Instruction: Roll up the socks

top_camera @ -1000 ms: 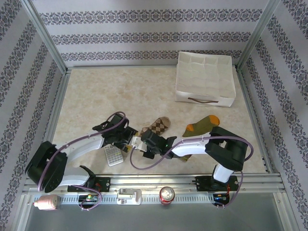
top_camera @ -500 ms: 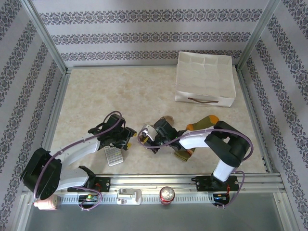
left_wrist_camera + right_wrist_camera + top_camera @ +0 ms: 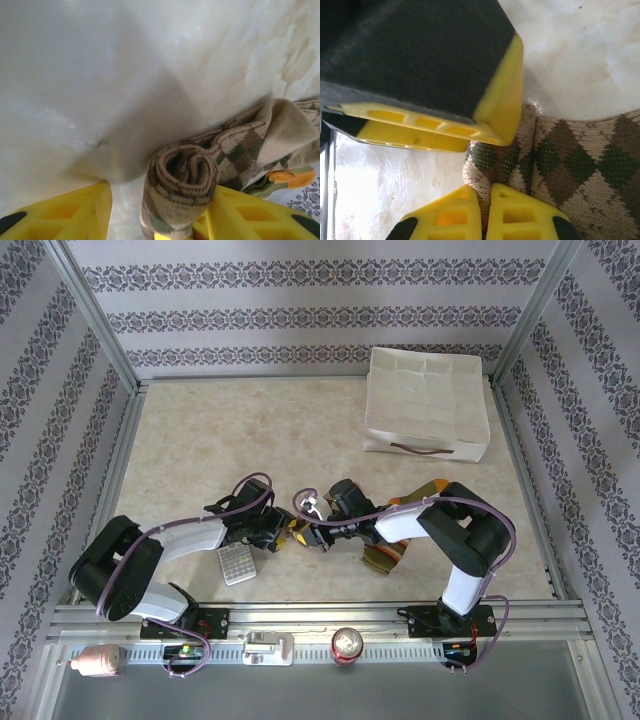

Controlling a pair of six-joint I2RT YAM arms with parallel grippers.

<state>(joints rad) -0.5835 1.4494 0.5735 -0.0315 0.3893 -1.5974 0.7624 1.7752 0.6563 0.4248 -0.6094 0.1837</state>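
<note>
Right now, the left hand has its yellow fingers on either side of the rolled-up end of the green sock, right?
Wrong sock. The left wrist view shows the left hand with its yellow fingers on either side of the rolled-up end of the brown and beige diamond sock.

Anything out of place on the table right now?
The rolled end of the argyle sock sits against one finger of the open left gripper, off-centre. A grey calculator lies on the table close by, with no part in sock rolling.
</note>
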